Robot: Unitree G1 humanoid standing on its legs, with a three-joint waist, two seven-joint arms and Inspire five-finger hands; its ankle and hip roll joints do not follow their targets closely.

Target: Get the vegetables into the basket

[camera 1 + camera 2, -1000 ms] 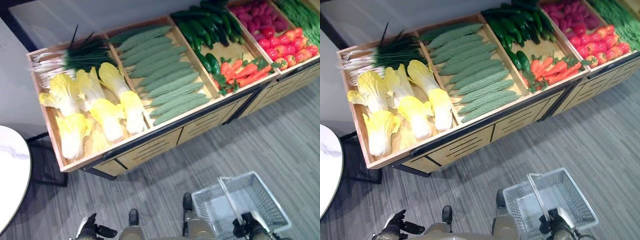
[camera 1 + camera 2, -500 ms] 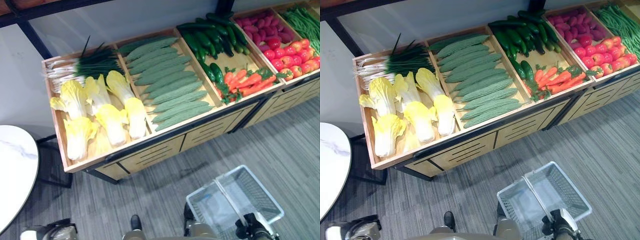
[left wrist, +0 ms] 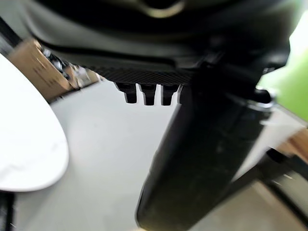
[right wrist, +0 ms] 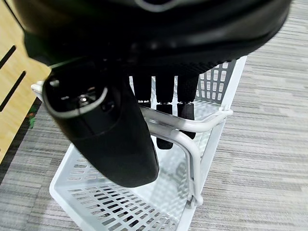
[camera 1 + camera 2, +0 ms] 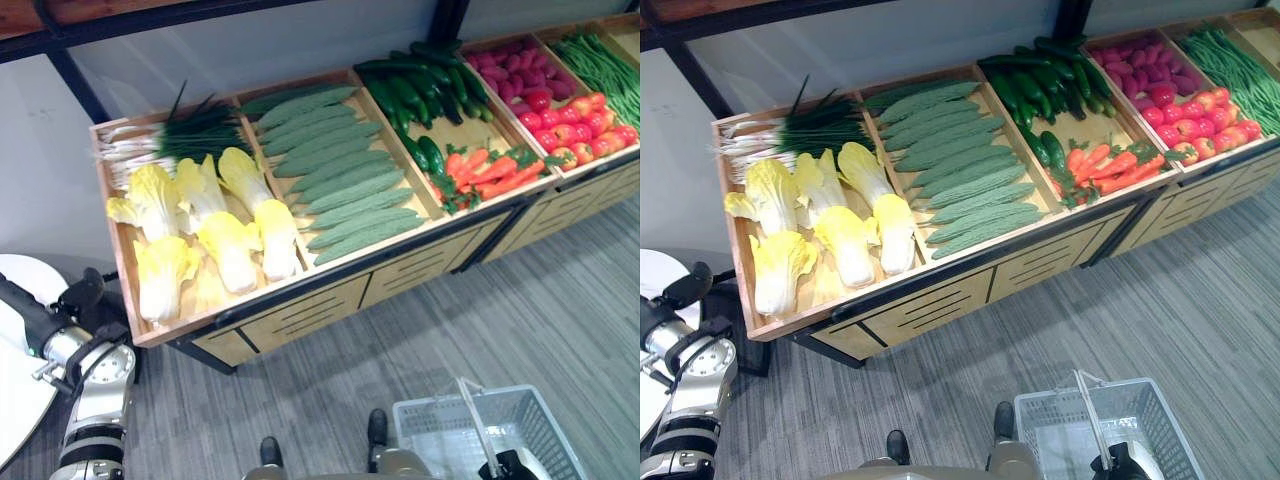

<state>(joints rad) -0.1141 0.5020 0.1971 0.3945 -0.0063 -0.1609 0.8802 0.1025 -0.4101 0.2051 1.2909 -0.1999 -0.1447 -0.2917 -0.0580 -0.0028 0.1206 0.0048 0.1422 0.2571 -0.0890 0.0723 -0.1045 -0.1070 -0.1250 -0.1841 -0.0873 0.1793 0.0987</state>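
2 hands matter: right robot hand curls round the basket handle; left robot hand, its grip unclear, should reach the cabbages level.

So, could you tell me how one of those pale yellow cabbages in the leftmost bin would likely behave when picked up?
The cabbage is long and tapered, so it would probably tilt unless gripped near its middle. Its leafy yellow end looks loose and may flex or crumple. Neighbours lie touching it, so lifting it could nudge them. The left hand holds nothing yet.
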